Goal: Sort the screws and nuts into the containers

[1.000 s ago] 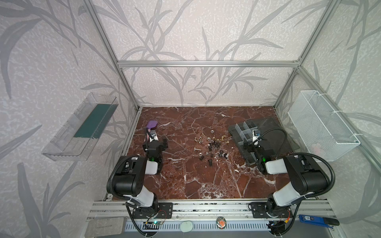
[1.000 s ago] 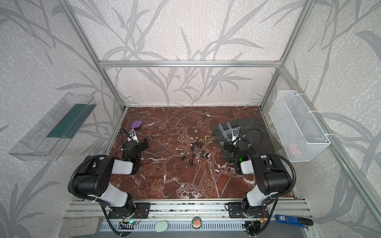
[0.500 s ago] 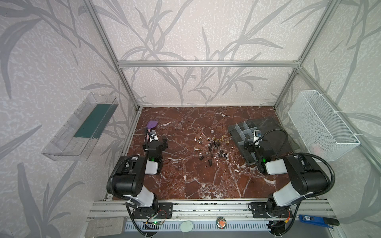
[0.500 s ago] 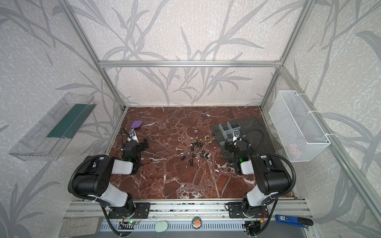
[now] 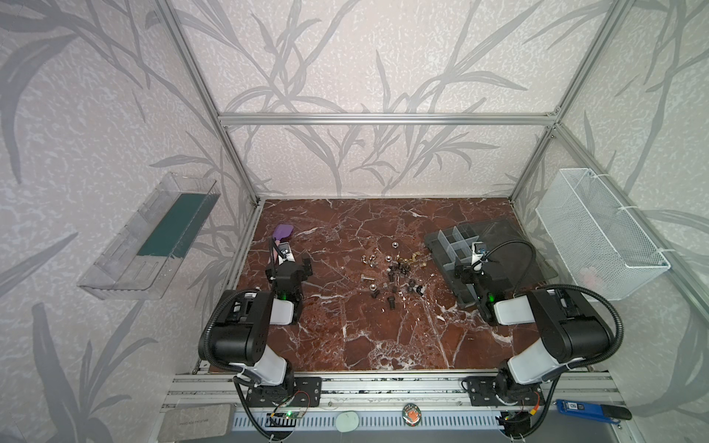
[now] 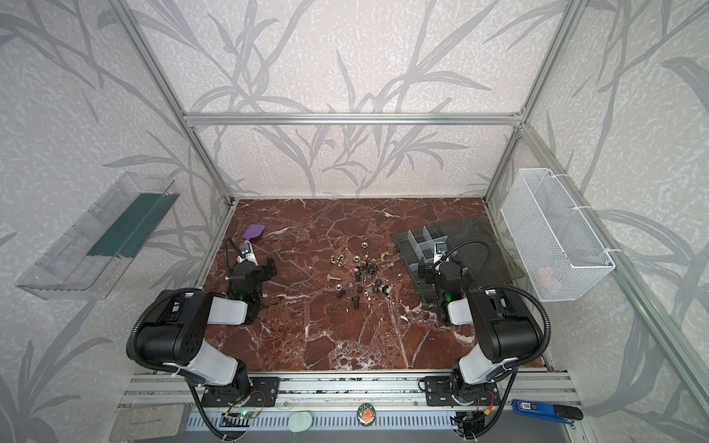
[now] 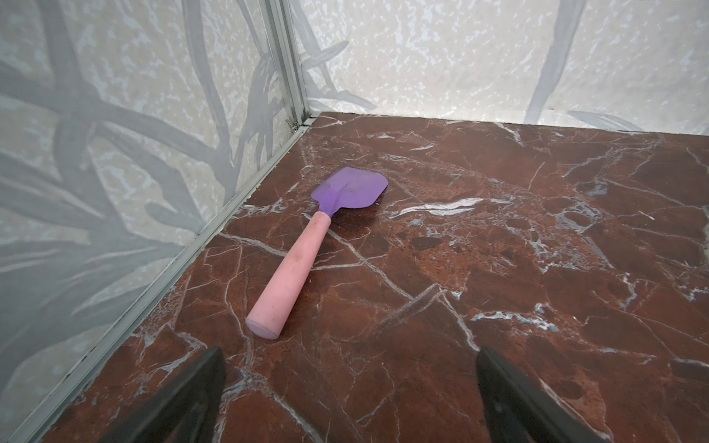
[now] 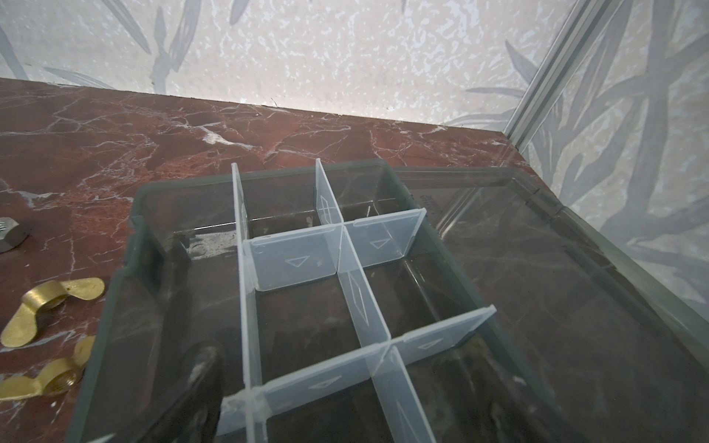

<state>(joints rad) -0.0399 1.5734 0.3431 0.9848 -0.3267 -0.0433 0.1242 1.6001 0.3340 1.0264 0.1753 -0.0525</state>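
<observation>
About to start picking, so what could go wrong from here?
The open right gripper hangs over the box; its fingers straddle the dividers and may snag them or shove the box.
The screws and nuts lie bunched; one pinch may grab both.
The left gripper may bump the spatula just ahead.

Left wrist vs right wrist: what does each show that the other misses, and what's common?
Left wrist only: a small shovel, purple blade, pink handle, lying flat ahead of the open left gripper. Right wrist only: the organizer box with white dividers, visible compartments empty, lid flat beside it, two brass wing nuts and a silver hex nut outside its wall. Both: red marble tabletop, leaf-print wall, aluminium frame post.
</observation>
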